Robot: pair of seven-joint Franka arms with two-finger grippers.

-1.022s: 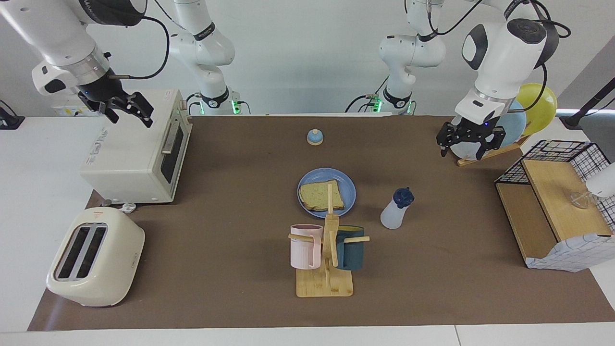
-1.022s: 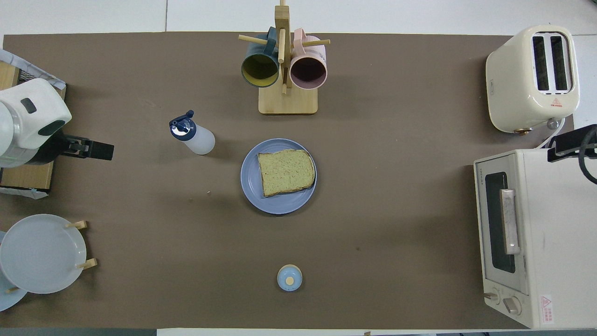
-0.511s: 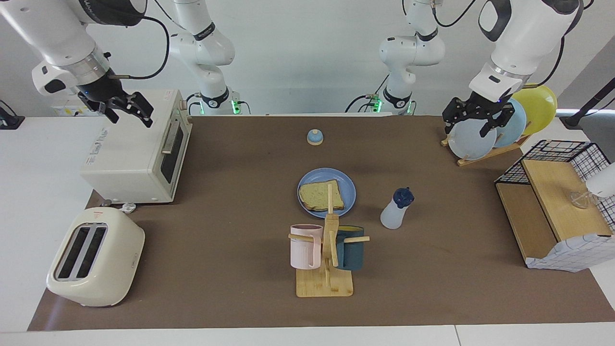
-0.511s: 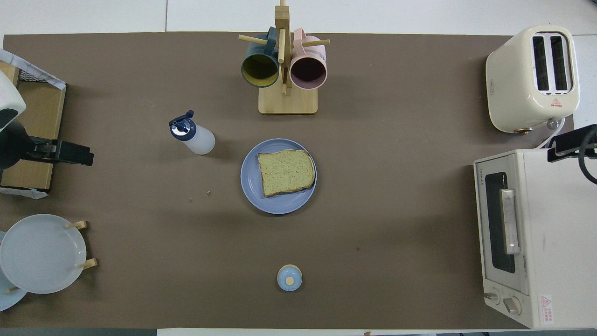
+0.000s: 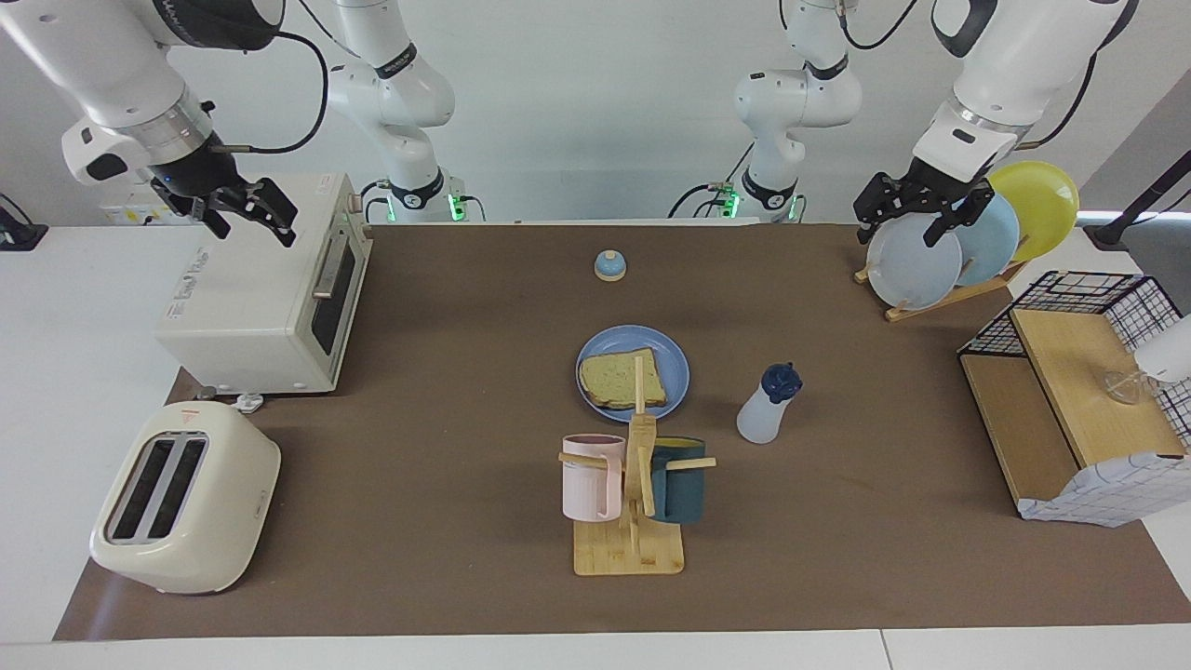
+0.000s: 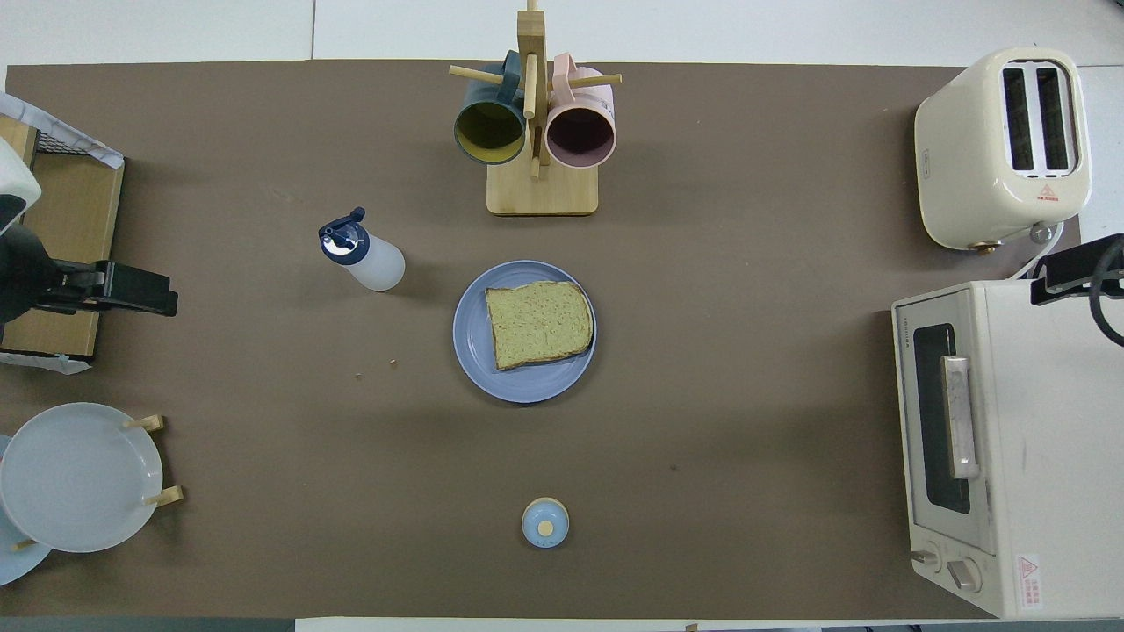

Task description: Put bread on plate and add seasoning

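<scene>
Toast slice (image 6: 537, 323) flat on blue plate (image 6: 479, 364). Seasoning bottle (image 5: 765, 409) upright beside plate: light, smooth plastic, likely squeezable; grasp mid-body, below cap. Left gripper (image 5: 916, 210) beside plate rack (image 5: 930, 298), right gripper (image 5: 244, 212) over toaster oven (image 5: 260, 298); both fingers wide, empty.

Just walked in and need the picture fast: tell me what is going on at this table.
Nothing is being handled. The squarish slice of toast lies on the round blue plate mid-table. The whitish plastic bottle with the navy cap stands on the table beside the plate, toward the left arm's end. The left gripper hangs open and empty beside the wooden rack of upright plates. The right gripper, open and empty, is over the white toaster oven.
</scene>
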